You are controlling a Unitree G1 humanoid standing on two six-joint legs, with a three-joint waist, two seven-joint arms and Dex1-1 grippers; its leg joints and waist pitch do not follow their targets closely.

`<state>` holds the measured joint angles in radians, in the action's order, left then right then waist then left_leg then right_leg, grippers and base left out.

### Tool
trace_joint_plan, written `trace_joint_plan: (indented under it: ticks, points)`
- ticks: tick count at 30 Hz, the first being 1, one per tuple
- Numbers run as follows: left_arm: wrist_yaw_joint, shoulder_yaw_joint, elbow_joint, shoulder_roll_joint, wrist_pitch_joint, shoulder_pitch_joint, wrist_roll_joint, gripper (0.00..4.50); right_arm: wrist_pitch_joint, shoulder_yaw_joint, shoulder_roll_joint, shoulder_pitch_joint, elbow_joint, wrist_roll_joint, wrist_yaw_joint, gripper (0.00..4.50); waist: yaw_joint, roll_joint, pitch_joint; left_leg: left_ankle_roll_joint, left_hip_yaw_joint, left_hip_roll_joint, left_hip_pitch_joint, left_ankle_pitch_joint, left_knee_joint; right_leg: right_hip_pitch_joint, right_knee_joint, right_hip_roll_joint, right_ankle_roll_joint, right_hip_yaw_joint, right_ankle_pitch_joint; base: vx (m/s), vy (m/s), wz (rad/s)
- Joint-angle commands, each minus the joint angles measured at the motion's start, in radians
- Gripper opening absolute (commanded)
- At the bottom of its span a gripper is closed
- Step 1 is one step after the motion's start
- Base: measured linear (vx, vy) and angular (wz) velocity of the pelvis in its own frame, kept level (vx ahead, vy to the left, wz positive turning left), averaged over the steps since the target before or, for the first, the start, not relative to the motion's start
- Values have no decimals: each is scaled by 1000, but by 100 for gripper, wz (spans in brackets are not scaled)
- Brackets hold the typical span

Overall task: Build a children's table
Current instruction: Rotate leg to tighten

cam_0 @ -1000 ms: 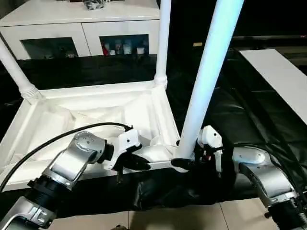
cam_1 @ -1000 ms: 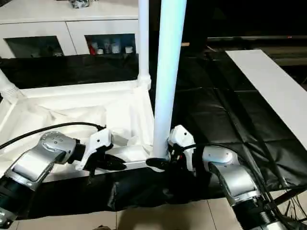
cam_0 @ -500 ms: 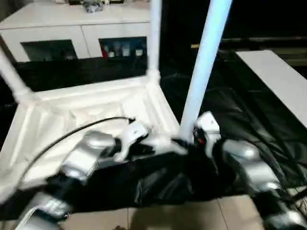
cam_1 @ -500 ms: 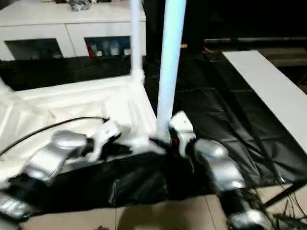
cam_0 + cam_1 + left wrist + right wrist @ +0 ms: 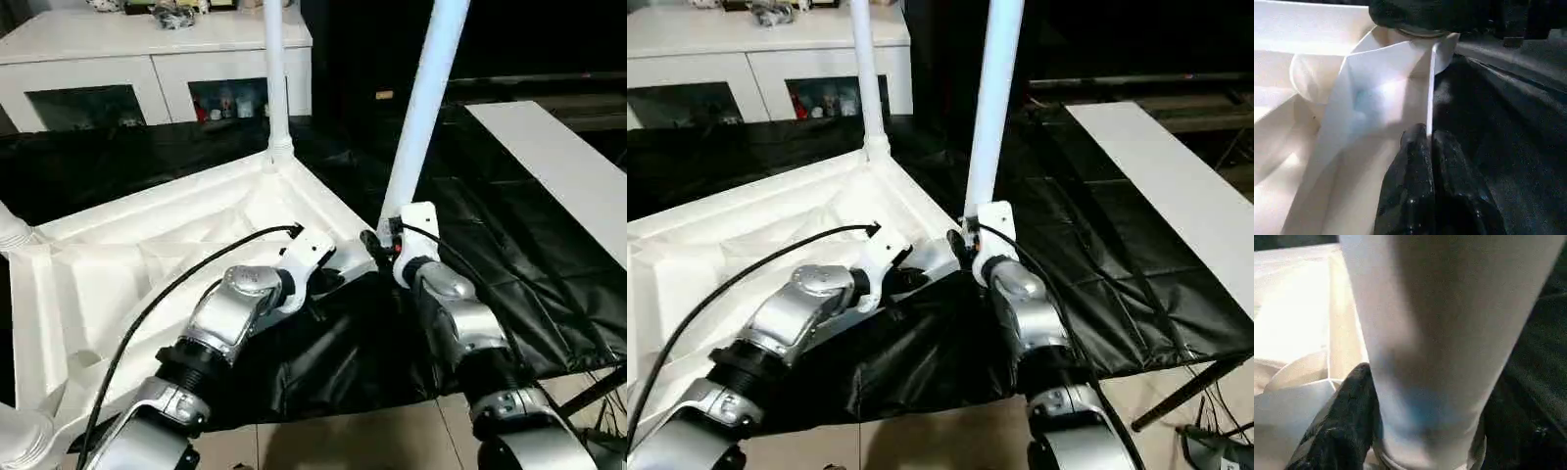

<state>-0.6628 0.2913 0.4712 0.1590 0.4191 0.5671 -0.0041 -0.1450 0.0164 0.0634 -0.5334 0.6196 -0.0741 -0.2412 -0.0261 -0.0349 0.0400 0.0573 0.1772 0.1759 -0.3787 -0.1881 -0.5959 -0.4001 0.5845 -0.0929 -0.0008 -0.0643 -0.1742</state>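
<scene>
Left eye view: the tabletop (image 5: 147, 264) is lying upside down, ribbed underside up, on a black sheet (image 5: 509, 264), with its near right corner turned away from the robot. A leg (image 5: 421, 108) is standing upright in that corner's socket, and a second leg (image 5: 273, 78) is standing in the far corner. The right gripper (image 5: 377, 247) is reaching to the base of the near leg, its fingers (image 5: 1347, 431) lying on either side of the tube and closed against it. The left gripper (image 5: 1430, 147) is resting at the tabletop's edge beside the same corner, its fingers pressed together and pinching the thin rim wall. A white cabinet (image 5: 147, 59) is standing behind, and a flat board (image 5: 558, 166) is lying to the right.
</scene>
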Motion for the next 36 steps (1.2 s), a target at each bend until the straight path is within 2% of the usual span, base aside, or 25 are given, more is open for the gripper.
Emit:
trace_joint_plan:
  ticks: [1, 2, 3, 4, 5, 6, 8, 9, 10, 11, 13, 16, 20, 23, 26, 27, 30, 32, 36]
  points:
    - [-14, -4, -9, 38, -29, -2, 13, 0, 48, 73, 1, 40, -103, -35, -140, 332, 0, 7, -53, -21, -21, 42, 8, -334, 90, 35, -84, -52, -133, 35, -377, 0, 0, 0]
    - [-14, -4, -10, 39, -29, -2, 13, 0, 49, 73, 2, 41, -103, -35, -140, 349, 1, 8, -55, -26, -23, 44, 2, -311, 91, 42, -77, -51, -135, 33, -344, 0, 0, 0]
    - [-49, 3, -24, 63, -39, -13, 11, 0, 50, 76, 39, 62, -152, -46, -187, 376, 2, 5, -56, -29, -24, 45, 1, -299, 92, 43, -74, -50, -141, 33, -328, 0, 0, 0]
    - [-68, 3, -34, 78, -38, -18, 7, 0, 50, 82, 66, 75, -183, -51, -223, 378, 3, 3, -57, -37, -19, 44, 6, -294, 88, 37, -76, -47, -154, 34, -312, 0, 0, 0]
    - [-106, 10, -48, 101, -48, -26, 2, 0, 44, 92, 104, 91, -218, -55, -273, 383, 2, 6, -59, -40, -18, 45, 9, -285, 85, 39, -76, -49, -164, 35, -296, 0, 0, 0]
    - [-144, 19, -62, 123, -61, -32, -2, 0, 33, 102, 138, 105, -248, -58, -317, 396, 0, 6, -63, -65, -15, 44, 2, -219, 78, 46, -64, -49, -196, 36, -206, 0, 0, 0]
    - [-168, 21, -72, 137, -57, -37, -6, 0, 21, 108, 162, 116, -270, -64, -357, 411, -2, 0, -65, -83, -14, 45, 3, -169, 74, 47, -55, -47, -226, 35, -130, 26, -7, 0]
    - [-262, 34, -101, 177, -97, -55, -27, 0, 24, 148, 246, 151, -329, -62, -476, 419, -2, 0, -65, -90, -13, 45, 3, -159, 72, 47, -53, -47, -235, 35, -110, 0, 0, 0]
    - [-292, 38, -109, 189, -111, -60, -34, 0, 26, 161, 271, 161, -346, -61, -512, 423, -9, 0, -67, -103, -13, 48, 4, -141, 69, 52, -48, -46, -242, 35, -74, 0, 0, 0]
    - [-325, 41, -123, 200, -110, -68, -47, 0, 23, 170, 304, 177, -367, -65, -564, 423, -10, -1, -66, -113, -11, 47, 5, -133, 68, 50, -44, -45, -257, 36, -43, 62, -2, 1]
    - [-397, 55, -163, 231, -94, -86, -75, 0, 22, 177, 344, 199, -396, -73, -632, 423, -14, -1, -65, -120, -10, 49, 9, -151, 68, 49, -45, -47, -273, 36, -44, 0, 0, 0]
    - [-515, 82, -236, 289, -49, -111, -121, 0, 23, 193, 402, 225, -430, -86, -719, 423, -18, -4, -59, -106, -10, 54, 14, -194, 76, 46, -50, -46, -275, 36, -108, 0, 0, 0]
    - [-528, 80, -249, 304, -43, -116, -120, 0, 9, 204, 416, 224, -433, -99, -748, 423, -23, -1, -50, -56, -6, 55, 25, -292, 83, 35, -66, -46, -242, 40, -261, 0, 0, 0]
    - [-534, 76, -251, 312, -45, -120, -122, 0, -4, 208, 418, 221, -431, -103, -767, 397, -25, 4, -51, -38, -8, 54, 22, -301, 85, 37, -68, -48, -216, 42, -303, 0, 0, 0]
    - [-536, 72, -255, 319, -43, -123, -121, 0, -3, 217, 427, 218, -423, -90, -794, 377, -26, 5, -54, -42, -10, 53, 18, -274, 84, 39, -66, -49, -207, 41, -289, 0, 0, 0]
    - [-536, 70, -256, 321, -40, -124, -119, 0, -8, 221, 432, 219, -421, -93, -807, 352, -26, 6, -56, -49, -9, 52, 15, -250, 81, 42, -63, -50, -210, 42, -264, 0, 0, 0]
    - [-535, 68, -256, 325, -40, -126, -114, 0, -8, 232, 443, 220, -407, -85, -823, 340, -26, 6, -58, -64, -8, 51, 13, -208, 77, 43, -57, -48, -225, 40, -212, 0, 0, 0]
    - [-535, 67, -256, 326, -37, -126, -114, 0, -4, 229, 443, 220, -402, -81, -817, 309, -28, 6, -59, -69, -8, 51, 13, -196, 76, 44, -55, -48, -231, 40, -197, 0, 0, 0]
    - [-533, 65, -254, 327, -36, -126, -115, 0, -16, 214, 429, 218, -397, -98, -813, 284, -27, 5, -59, -73, -7, 51, 14, -200, 75, 44, -56, -48, -236, 39, -203, 0, 0, 0]
